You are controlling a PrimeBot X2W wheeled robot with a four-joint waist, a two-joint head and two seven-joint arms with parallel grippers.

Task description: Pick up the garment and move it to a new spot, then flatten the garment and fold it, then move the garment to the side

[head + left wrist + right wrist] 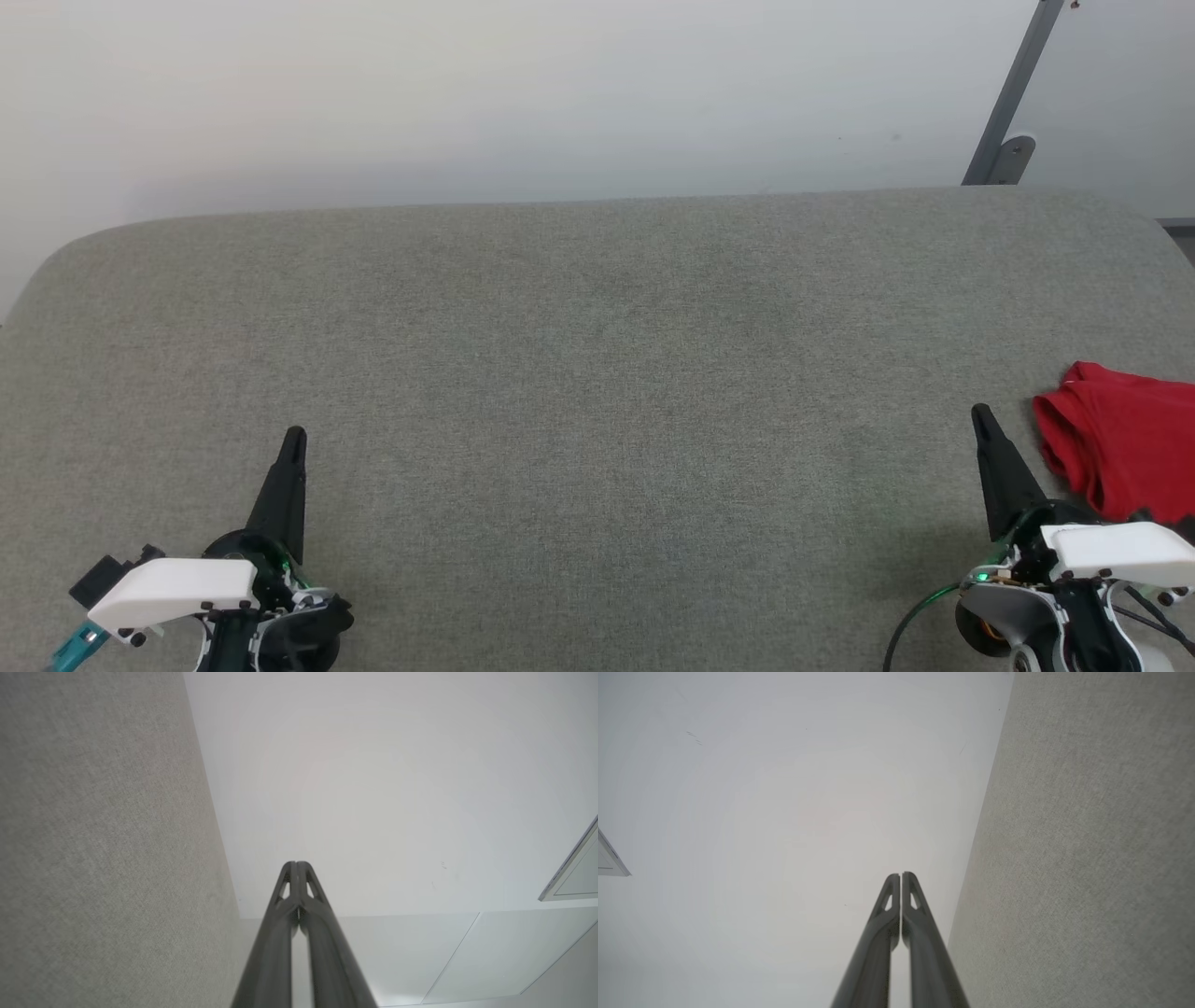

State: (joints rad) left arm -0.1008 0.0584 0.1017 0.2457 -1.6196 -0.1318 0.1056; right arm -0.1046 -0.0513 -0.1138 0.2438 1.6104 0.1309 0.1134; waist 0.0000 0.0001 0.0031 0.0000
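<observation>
The garment (1120,448) is a red bundle of thin fabric lying at the right edge of the grey cloth-covered table (597,373), cut off by the head view's border. My right gripper (980,415) stands just left of it, shut and empty, its tip a short way from the cloth. At the lower left my left gripper (295,437) is also shut with nothing in it. In the left wrist view the left gripper (296,864) shows both fingers pressed together against a white wall. The right gripper (901,875) looks the same in the right wrist view.
A white wall (560,84) rises behind the table's far edge. A grey metal bar with a bracket (1008,103) leans at the far right corner. The table's corners are rounded.
</observation>
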